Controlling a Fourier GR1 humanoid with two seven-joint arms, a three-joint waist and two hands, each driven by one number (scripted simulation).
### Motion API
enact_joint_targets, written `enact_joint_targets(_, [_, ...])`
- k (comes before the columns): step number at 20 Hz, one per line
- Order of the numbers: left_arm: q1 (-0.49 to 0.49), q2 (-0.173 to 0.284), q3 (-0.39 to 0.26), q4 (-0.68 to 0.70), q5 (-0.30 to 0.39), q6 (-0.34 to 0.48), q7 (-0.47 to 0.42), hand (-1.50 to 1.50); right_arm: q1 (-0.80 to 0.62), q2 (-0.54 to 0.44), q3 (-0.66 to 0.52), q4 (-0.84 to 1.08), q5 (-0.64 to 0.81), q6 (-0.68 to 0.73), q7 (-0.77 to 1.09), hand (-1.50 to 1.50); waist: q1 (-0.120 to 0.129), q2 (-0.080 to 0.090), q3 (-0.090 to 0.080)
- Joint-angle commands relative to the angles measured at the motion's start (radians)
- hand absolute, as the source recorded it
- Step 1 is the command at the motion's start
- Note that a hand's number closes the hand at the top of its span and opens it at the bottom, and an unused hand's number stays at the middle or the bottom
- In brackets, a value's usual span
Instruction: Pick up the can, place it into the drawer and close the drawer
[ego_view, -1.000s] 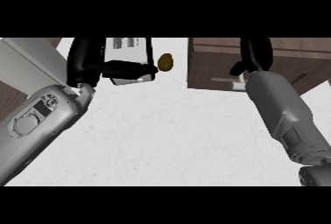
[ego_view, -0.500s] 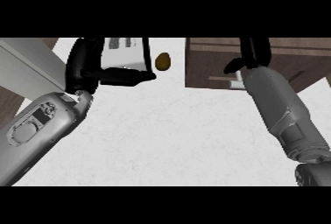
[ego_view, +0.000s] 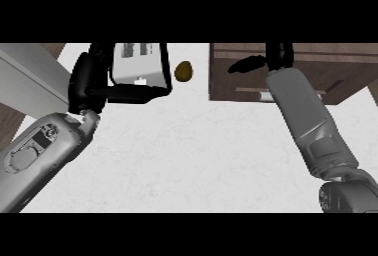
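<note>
The can, pale grey with a printed label, is at the upper left of the head view, above the white counter. My left hand is curled round it, with the thumb under its near end and the fingers along its left side. The brown wooden drawer is at the upper right. My right hand is over the drawer at the top edge, thumb spread to the left, holding nothing; its fingertips are cut off by the edge.
A small brown oval object lies between the can and the drawer's left side. A pale grey slab runs diagonally along the left, with brown wood below it.
My left hand has shifted slightly down and to the left with the can. The right forearm has edged a little to the left over the drawer.
</note>
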Motion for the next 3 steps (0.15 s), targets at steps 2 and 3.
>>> enact_joint_targets(2, [0.020,0.033,0.031,-0.036,-0.006,-0.009,0.032,-1.50,-0.035,0.011,-0.090,-0.014,-0.124,0.050,-0.046,-1.50,0.006,-0.010,-0.004])
enact_joint_targets(3, [0.048,0.004,0.030,-0.034,-0.014,-0.005,-0.006,-1.50,-0.046,0.037,-0.091,-0.012,-0.129,0.028,-0.032,-1.50,0.001,-0.010,-0.005])
